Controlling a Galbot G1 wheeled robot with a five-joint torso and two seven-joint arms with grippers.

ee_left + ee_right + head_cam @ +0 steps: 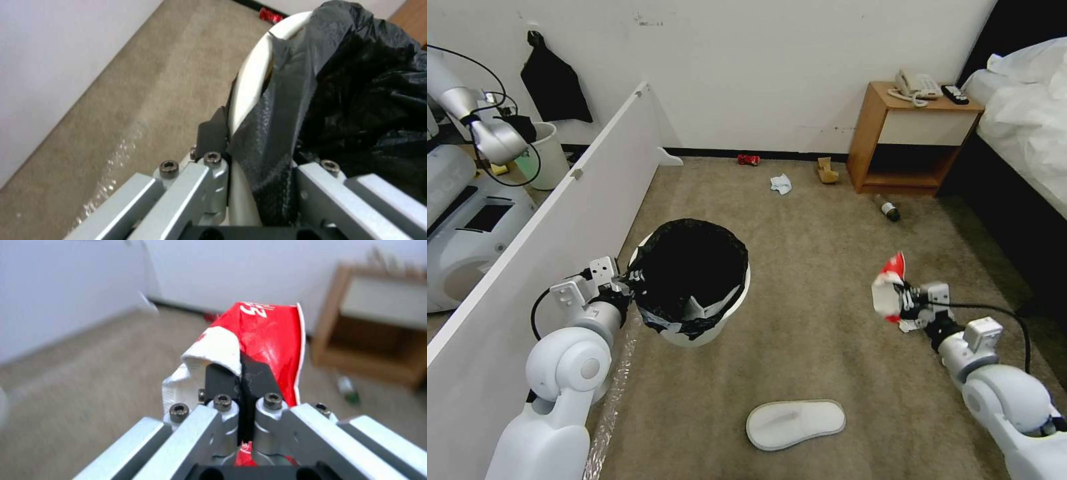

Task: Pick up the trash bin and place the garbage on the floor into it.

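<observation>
Left gripper clamps the trash bin rim at centre-left; right gripper pinches the red-white wrapper at right, its white lettering unreadable; a slipper lies bottom centre.

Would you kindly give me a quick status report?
Left gripper shut on bin rim. Right gripper shut on wrapper. Slipper on carpet.

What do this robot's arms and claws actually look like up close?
Both arms are glossy white with rounded, ball-like joints and dark bands near the wrists. A black cable loops along each forearm, and small white boxy modules sit by the wrists. The left claw and right claw each have silver metal linkages fastened with dark hex bolts, ending in flat black fingers.
</observation>
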